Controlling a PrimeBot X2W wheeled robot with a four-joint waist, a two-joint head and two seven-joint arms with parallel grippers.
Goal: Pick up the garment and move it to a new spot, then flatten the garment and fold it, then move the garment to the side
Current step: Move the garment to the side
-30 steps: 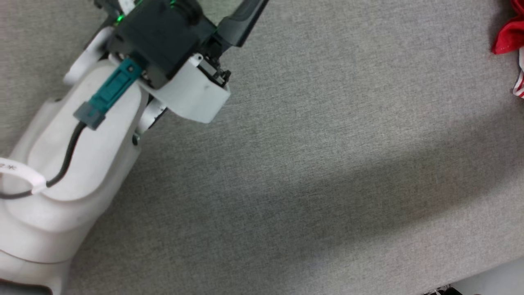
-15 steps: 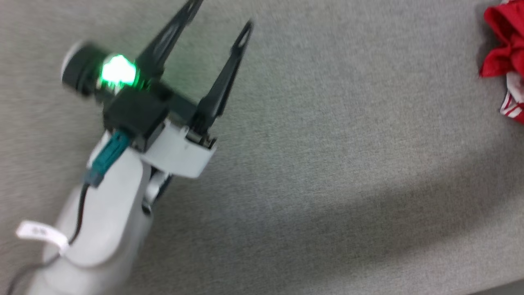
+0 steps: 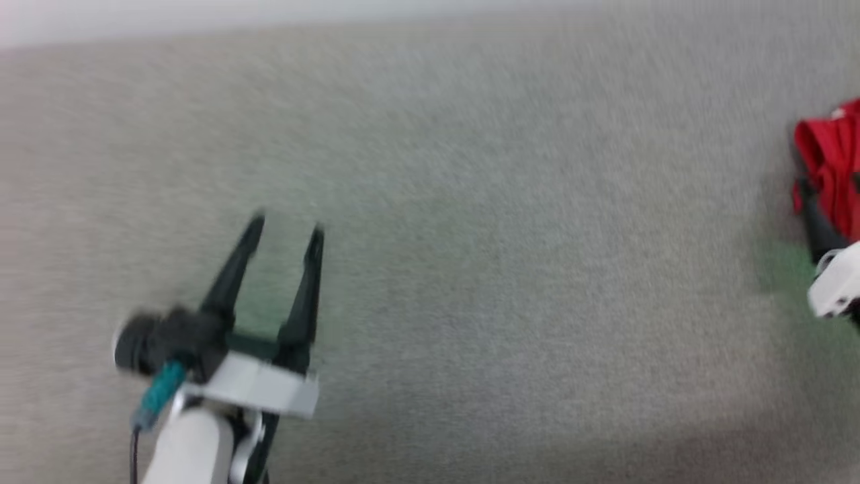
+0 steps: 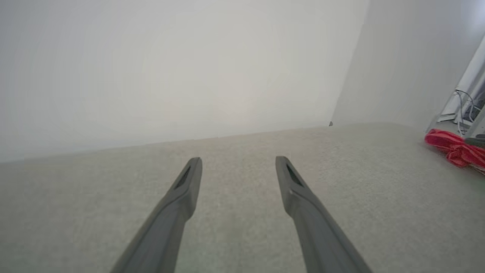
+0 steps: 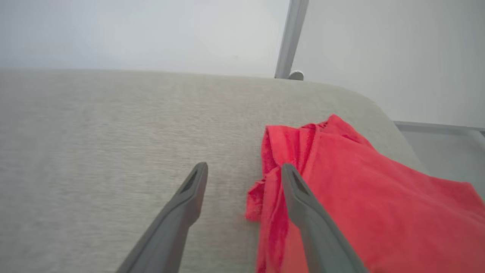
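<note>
The garment point(image 3: 828, 168) is a bunched red heap at the right edge of the head view, on the grey fabric surface point(image 3: 510, 282). My right gripper point(image 5: 244, 167) is open beside it. Its right finger point(image 5: 303, 204) lies over the cloth's left edge, and its left finger rests above bare surface. In the right wrist view the garment point(image 5: 363, 204) spreads to the lower right as plain red cloth. My left gripper point(image 3: 287, 227) is open at the lower left, far from the garment, with nothing between its fingers. From the left wrist view the left gripper point(image 4: 238, 161) points at the wall, and the garment point(image 4: 454, 149) is far right.
A pale wall point(image 4: 170, 68) stands behind the surface's far edge. A grey metal post point(image 5: 291, 38) rises behind the surface near its rounded corner point(image 5: 379, 110). Cables and a frame point(image 4: 464, 104) sit past the garment. A white part of my right wrist point(image 3: 833, 290) shows at the edge.
The head camera has swung, so the far edge of the surface now shows. My left arm has drawn back and sits lower and smaller, still open. My right wrist has come into view by the garment.
</note>
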